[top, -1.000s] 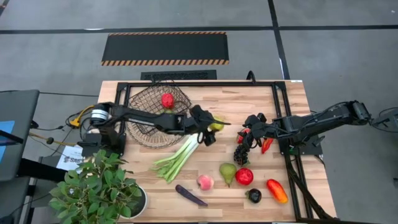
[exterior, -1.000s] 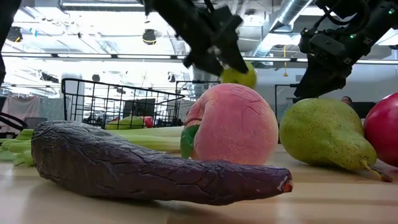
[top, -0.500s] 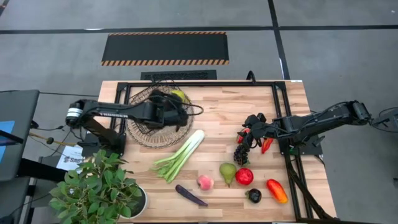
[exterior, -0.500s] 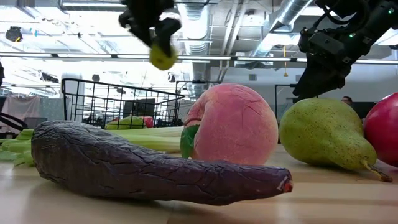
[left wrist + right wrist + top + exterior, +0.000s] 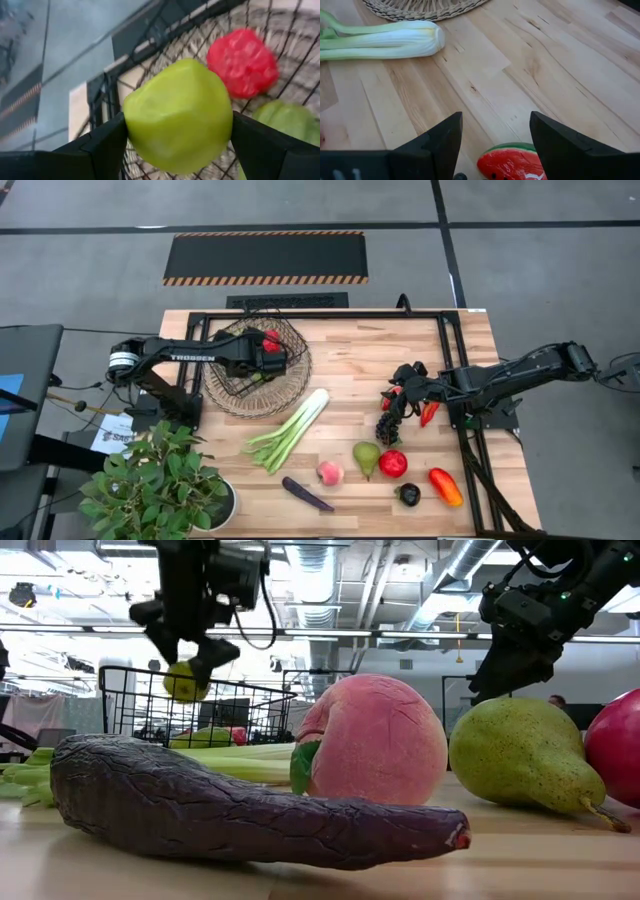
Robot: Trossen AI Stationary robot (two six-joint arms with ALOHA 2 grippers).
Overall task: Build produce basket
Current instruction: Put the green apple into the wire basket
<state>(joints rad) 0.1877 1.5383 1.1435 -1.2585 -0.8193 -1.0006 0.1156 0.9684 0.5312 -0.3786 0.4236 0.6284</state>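
Observation:
My left gripper [image 5: 272, 358] hangs over the wire basket [image 5: 225, 405] at the table's far left, shut on a yellow-green round fruit [image 5: 177, 115]. A red fruit [image 5: 242, 62] and a green one [image 5: 290, 117] lie in the basket. My right gripper [image 5: 400, 395] stands open above the table at the right. A watermelon slice [image 5: 512, 162] lies low between its fingers, beside the dark grapes [image 5: 388, 425] and a red chilli [image 5: 430, 412]. The leek [image 5: 290, 425] lies mid-table. My left gripper pinches the yellow-green fruit by two opposite sides [image 5: 131, 120], one finger [image 5: 105, 145] on each side. The fingers slant down from above. The fruit [image 5: 185, 680] hangs clear between the fingertips, about level with the basket's rim.
Near the front edge lie a pear [image 5: 366, 458], a red apple [image 5: 393, 463], a peach [image 5: 330, 473], an aubergine [image 5: 307, 494] and an orange pepper [image 5: 446, 486]. A potted plant [image 5: 160, 490] stands at the near left corner. A black frame [image 5: 320, 313] borders the table.
My left gripper has carried the yellow-green fruit from the table's middle toward the left edge, to a place over the basket. It has turned and tipped downward on the way. The fruit now hangs lower, near the rim.

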